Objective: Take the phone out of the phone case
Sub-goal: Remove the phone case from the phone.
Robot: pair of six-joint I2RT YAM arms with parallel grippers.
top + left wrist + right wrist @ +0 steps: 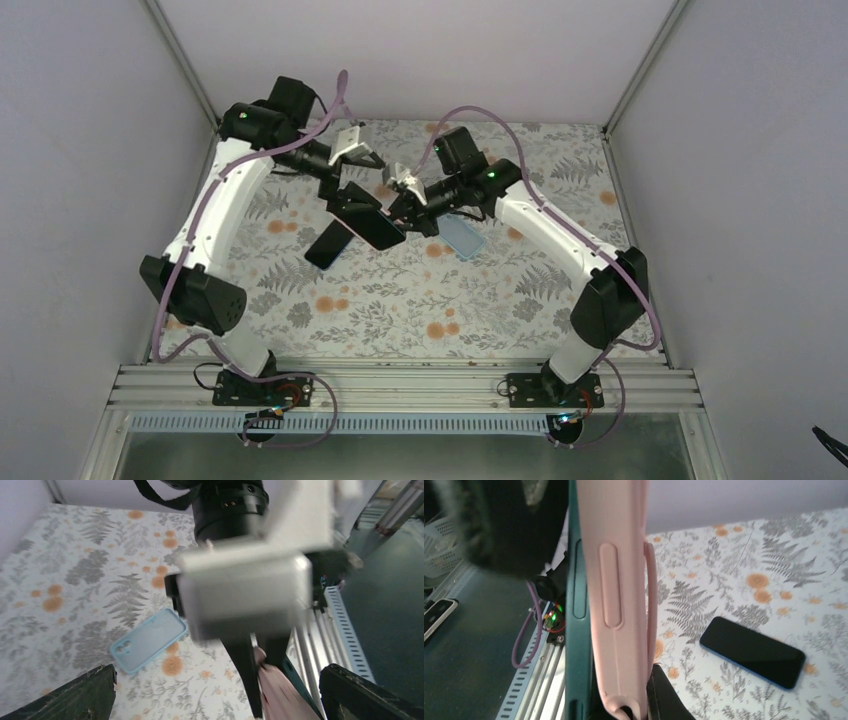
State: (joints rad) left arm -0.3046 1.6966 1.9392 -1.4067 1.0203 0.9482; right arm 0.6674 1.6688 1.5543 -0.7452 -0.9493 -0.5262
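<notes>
the right tool (403, 212) is closed tight on the pink phone case (619, 580). it holds the case up in the air over the middle of the desk (400, 310). in the right wrist view the case stands on its edge, very close to the camera. the phone (576, 605) is with the case. its dark green side runs right along the pink side, and the two touch. i cannot tell how far the phone sits in the case. a long bump for a button shows on the pink side.

the left tool (217, 690) is wide open. its two black fingers (75, 697) sit far apart at the bottom corners of its own view and touch nothing. a bit of the pink case pokes up between them. from above, the two tools are close together, nose to nose.

a second phone (751, 652) lies flat on the desk, black screen up, with a blue rim. a light blue case (148, 640) lies flat on the desk too, near the right arm, apart from the second phone.
</notes>
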